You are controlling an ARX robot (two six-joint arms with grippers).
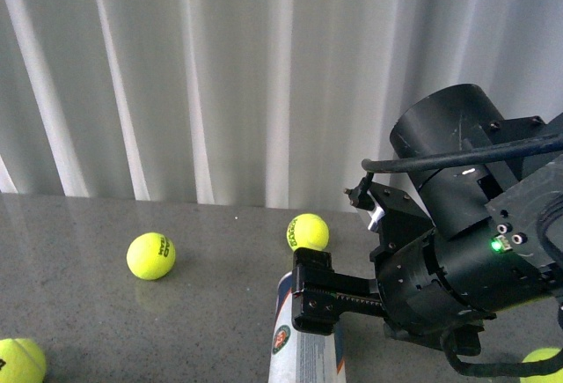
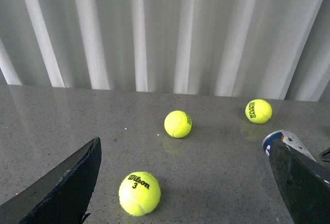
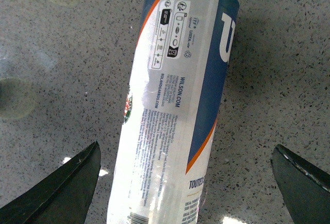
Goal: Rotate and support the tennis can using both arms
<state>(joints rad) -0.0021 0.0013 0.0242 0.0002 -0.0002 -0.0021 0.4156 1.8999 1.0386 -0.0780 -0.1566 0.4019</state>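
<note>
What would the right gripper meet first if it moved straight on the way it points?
Most likely the can, which lies on the table directly ahead, centred between the right gripper's open fingers. How far off it is cannot be told.

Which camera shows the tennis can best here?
The right wrist view: the tennis can fills it, label readable. The front view shows one end at the bottom edge; the left wrist view just a tip.
</note>
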